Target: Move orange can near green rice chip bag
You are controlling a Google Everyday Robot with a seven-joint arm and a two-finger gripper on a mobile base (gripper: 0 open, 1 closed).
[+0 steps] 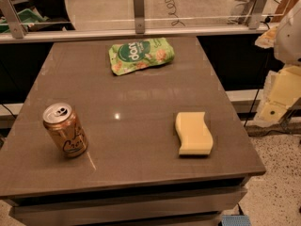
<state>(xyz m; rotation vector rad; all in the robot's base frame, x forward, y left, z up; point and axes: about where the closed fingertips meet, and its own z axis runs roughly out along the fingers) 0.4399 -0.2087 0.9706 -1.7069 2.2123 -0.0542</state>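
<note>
The orange can (65, 130) stands upright on the brown table (141, 102) near its front left corner, silver pull-tab top showing. The green rice chip bag (140, 55) lies flat at the far middle of the table, well apart from the can. My gripper (280, 94) is a pale yellow shape off the table's right edge, below the white arm (289, 32). It is higher than the tabletop, far from both the can and the bag, and holds nothing I can see.
A pale yellow wavy sponge (193, 133) lies on the right front part of the table. A glass barrier with metal posts (138, 11) runs along the far edge. Speckled floor (277, 182) lies to the right.
</note>
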